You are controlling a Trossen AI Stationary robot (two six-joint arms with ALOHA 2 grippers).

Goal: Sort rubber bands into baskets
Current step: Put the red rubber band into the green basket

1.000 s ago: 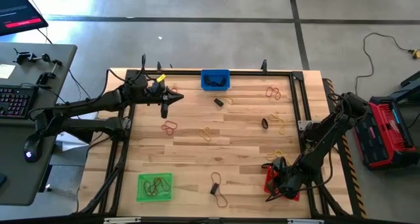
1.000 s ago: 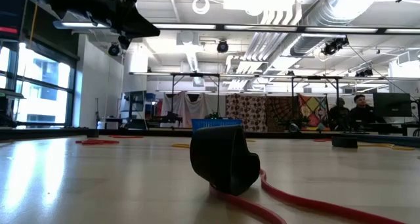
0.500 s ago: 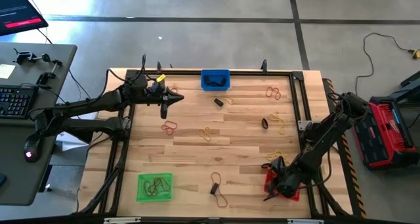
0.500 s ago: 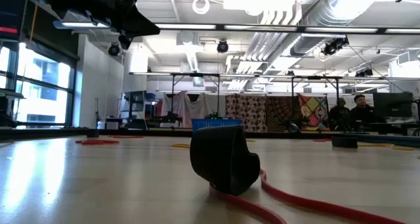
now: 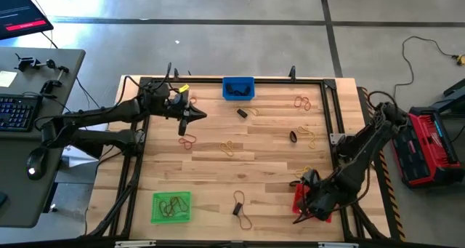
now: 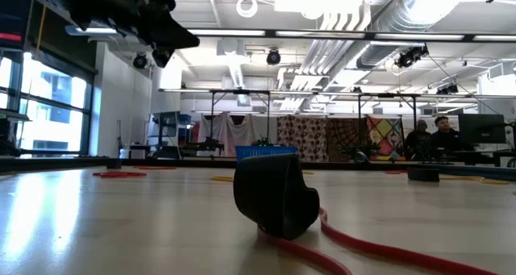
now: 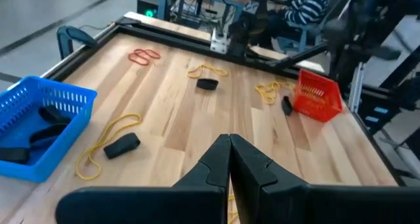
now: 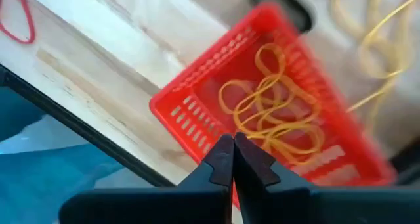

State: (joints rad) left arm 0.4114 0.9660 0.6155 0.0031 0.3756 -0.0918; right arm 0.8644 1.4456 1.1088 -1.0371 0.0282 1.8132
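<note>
While yellow rubber bands [image 8: 275, 112] lie tangled inside the red basket [image 8: 197, 99] at the table's front right corner, the right gripper [image 8: 233, 148] hangs just above that basket's near wall, its two dark fingers pressed together with nothing between them. Seen from above, the red basket [image 5: 301, 201] is largely covered by the right arm, and a few yellow bands [image 5: 304, 171] lie on the wood just behind it.

Across the table, the left gripper [image 5: 183, 126] hovers over the back left area, fingers likewise clenched and empty, behind and to the right of a reddish-brown band [image 5: 188, 140] on the planks. Its wrist camera looks down the closed fingertips [image 7: 230, 159] toward the blue basket [image 7: 39, 119], which holds dark bands, with a yellow band and a black band [image 7: 122, 145] loose beside it.

The blue basket [image 5: 238, 88] sits at the middle of the back edge; the green basket [image 5: 171, 207] sits at the front left with dark and reddish bands inside. More bands are scattered on the wooden table [image 5: 261, 146]: red ones [image 5: 302, 102] near the back right, yellow ones [image 5: 231, 148] at centre, and a black band [image 5: 237, 208] near the front edge, which looms large in the low view [image 6: 274, 196]. People sit in the room beyond [image 6: 439, 134].
</note>
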